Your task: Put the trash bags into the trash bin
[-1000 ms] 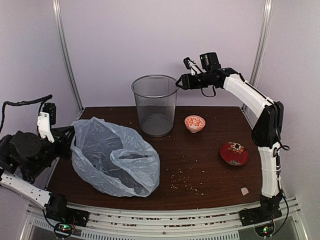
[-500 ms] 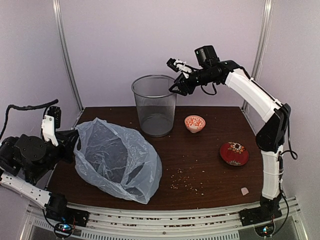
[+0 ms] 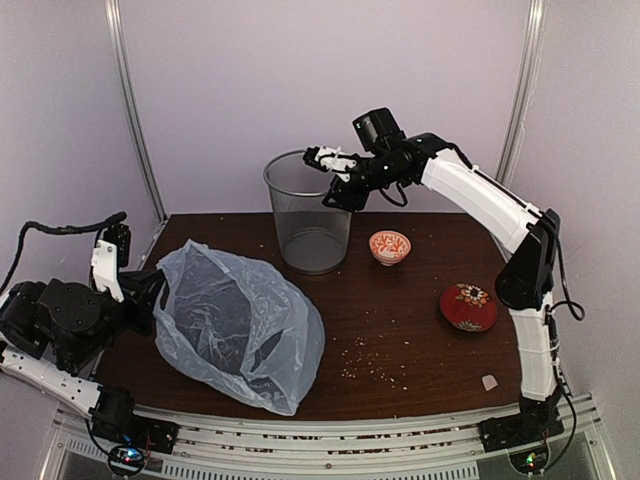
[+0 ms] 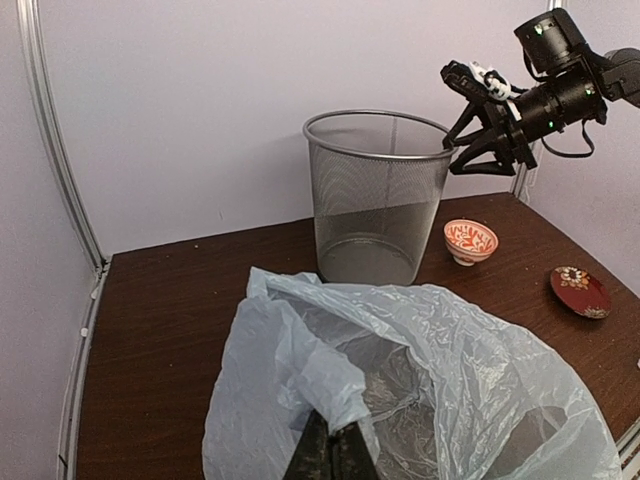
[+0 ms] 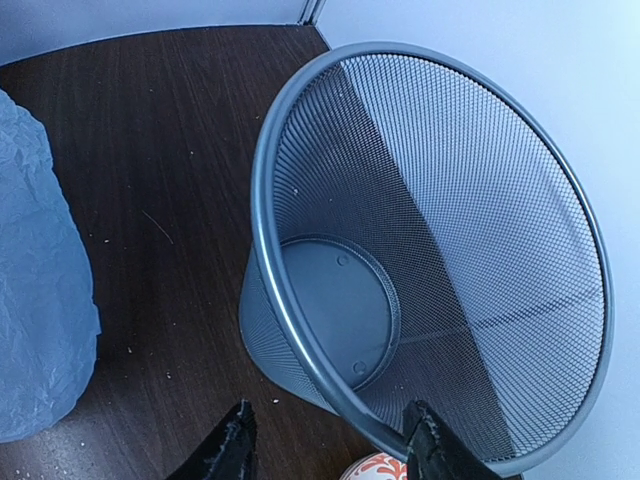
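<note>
Left wrist view shows the left gripper [image 4: 330,448] with its fingers pressed together on one fold of the trash bag [image 4: 440,380]. The bag lies billowed on the table [image 3: 430,330] at about 8 o'clock, well apart from the trash bin [image 3: 310,215] at 12 o'clock.

Held by so little, the slick film could slip free or tear when lifted. Being bulkier than the bin, it may drape over the rim instead of dropping in. At the far side, the right gripper [image 5: 335,440] straddles the rim at its 4 to 5 o'clock, fingers spread. A skewed squeeze or pull there could tip the light basket.

Crumbs [image 3: 375,365] lie at 5 o'clock and a red dish [image 3: 468,306] at 4 o'clock, both off the bag's path. A patterned bowl [image 3: 389,246] sits near the bin's 4 o'clock, where a tipped bin could knock it.
</note>
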Robot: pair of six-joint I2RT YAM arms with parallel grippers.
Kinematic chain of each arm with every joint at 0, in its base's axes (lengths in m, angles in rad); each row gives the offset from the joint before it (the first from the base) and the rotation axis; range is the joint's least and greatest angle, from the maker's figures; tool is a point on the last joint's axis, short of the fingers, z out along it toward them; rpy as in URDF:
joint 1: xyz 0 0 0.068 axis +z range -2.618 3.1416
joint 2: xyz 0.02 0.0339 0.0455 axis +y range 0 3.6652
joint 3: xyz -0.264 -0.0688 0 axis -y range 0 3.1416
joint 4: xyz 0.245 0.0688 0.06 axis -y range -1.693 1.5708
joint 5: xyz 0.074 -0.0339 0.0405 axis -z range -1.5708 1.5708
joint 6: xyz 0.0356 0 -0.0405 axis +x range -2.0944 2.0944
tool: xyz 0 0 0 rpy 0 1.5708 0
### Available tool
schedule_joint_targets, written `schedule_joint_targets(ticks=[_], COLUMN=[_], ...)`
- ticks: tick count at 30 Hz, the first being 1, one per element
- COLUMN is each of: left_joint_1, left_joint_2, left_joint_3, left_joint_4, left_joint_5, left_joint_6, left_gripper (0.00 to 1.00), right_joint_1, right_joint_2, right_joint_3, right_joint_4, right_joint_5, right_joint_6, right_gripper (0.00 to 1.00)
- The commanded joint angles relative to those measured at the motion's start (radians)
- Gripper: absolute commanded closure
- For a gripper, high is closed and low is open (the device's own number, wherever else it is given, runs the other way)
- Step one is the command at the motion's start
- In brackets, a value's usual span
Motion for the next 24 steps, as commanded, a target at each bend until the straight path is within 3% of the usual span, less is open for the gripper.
schedule_joint_targets(ticks=[1,13,17,24], left_joint_1=[0.005,0.006,0.005,0.005], left_joint_2=[-0.011,-0.035,-0.040,-0.048], left_joint_3=[-0.011,-0.044,-0.044,-0.038], left_joint_4=[0.059,0.085,0.088,0.093], left_joint_5=[0.017,0.031,0.018,-0.003], left_joint_6=[0.018,0.025,0.026,0.054], left_gripper=[1.00,1.00,1.00,1.00], right_joint_1=[0.023,0.084,0.094,0.120], right_joint_2=[0.023,0.000,-0.051,-0.081], right_joint_3=[0.020,0.011,-0.045,-0.059], right_joint_4=[-0.016,-0.118,-0.103,-0.172], right_joint_5=[0.072,0.083,0.073,0.066], right_joint_6=[-0.021,-0.072,-0.073,-0.078], right_gripper=[0.50,0.62,0.77,0.81])
